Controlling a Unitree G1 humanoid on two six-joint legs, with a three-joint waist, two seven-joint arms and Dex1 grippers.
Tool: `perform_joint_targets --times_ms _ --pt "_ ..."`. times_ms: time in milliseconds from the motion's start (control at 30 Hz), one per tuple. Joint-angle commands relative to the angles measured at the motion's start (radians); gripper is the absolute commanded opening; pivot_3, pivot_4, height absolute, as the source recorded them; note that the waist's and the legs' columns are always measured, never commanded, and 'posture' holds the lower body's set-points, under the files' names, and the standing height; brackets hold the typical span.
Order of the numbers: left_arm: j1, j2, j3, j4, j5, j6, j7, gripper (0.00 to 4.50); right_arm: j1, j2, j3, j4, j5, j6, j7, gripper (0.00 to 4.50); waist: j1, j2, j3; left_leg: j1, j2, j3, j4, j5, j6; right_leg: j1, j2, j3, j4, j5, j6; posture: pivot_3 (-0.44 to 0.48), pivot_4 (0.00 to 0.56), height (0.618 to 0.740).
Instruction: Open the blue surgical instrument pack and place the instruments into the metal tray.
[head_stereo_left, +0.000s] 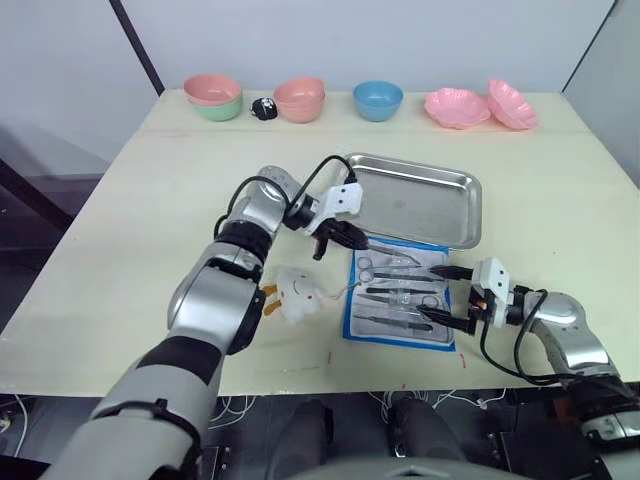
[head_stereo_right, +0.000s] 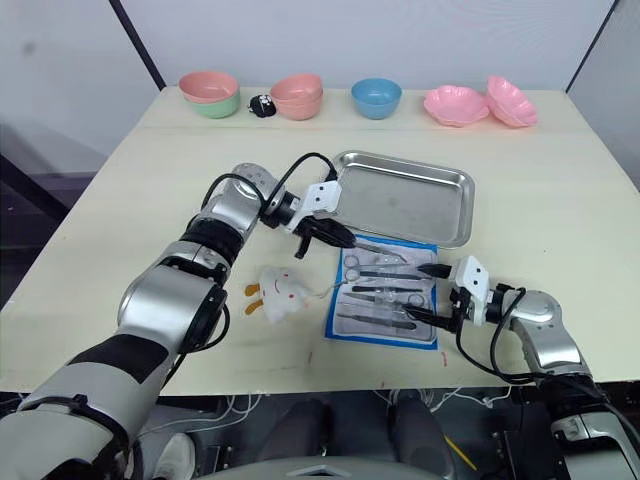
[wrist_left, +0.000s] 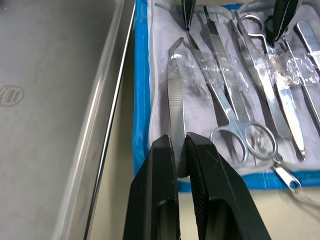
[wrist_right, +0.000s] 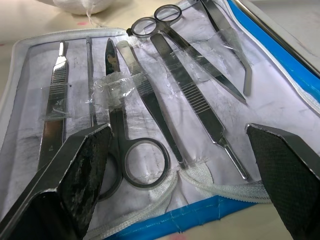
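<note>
Left gripper (wrist_left: 181, 165): pinching bent forceps (wrist_left: 176, 105) at pack's tray-side edge
Right gripper (wrist_right: 185, 175): spread wide over pack
Pack (head_stereo_left: 352, 318): open, just beside tray (head_stereo_left: 470, 205)
Instruments: about six, all in pack
Tray: one

Far edge of pale wooden table (head_stereo_left: 120, 220), left to right:
- pink bowl stacked on green bowl (head_stereo_left: 213, 97)
- small black object (head_stereo_left: 263, 109)
- stacked salmon bowls (head_stereo_left: 299, 99)
- blue bowl (head_stereo_left: 378, 100)
- two pink flower-shaped dishes (head_stereo_left: 480, 105)

Near left: white soft lump with orange bits (head_stereo_left: 296, 293).
</note>
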Motion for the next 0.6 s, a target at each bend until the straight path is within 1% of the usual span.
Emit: perform_joint_targets --times_ms 33,300,600 --pt "-0.025 0.035 0.039 -0.065 -0.036 0.020 0.045 0.02 0.056 -0.009 0.085 0.126 -0.120 0.053 -0.014 4.50 0.000 0.000 0.000 0.000 0.000 0.000 0.000 0.000 0.000 0.000 0.000 0.000 0.000 0.000 0.000 0.000 0.150 0.740" --pt "-0.001 0.066 0.045 -0.115 -0.053 0.067 -0.002 0.02 0.055 -0.006 0.086 0.130 -0.121 0.049 -0.015 4.50 -0.001 0.000 0.000 0.000 0.001 0.000 0.000 0.000 0.000 0.000 0.000 0.000 0.000 0.000 0.000 0.000 0.150 0.740" --pt "0.025 0.143 0.045 -0.170 -0.087 0.087 -0.054 0.02 0.054 -0.005 0.086 0.135 -0.123 0.046 -0.015 4.50 -0.002 0.000 0.000 0.000 0.002 0.000 0.000 0.000 0.000 0.000 0.001 0.000 0.000 0.000 0.000 0.000 0.150 0.740"
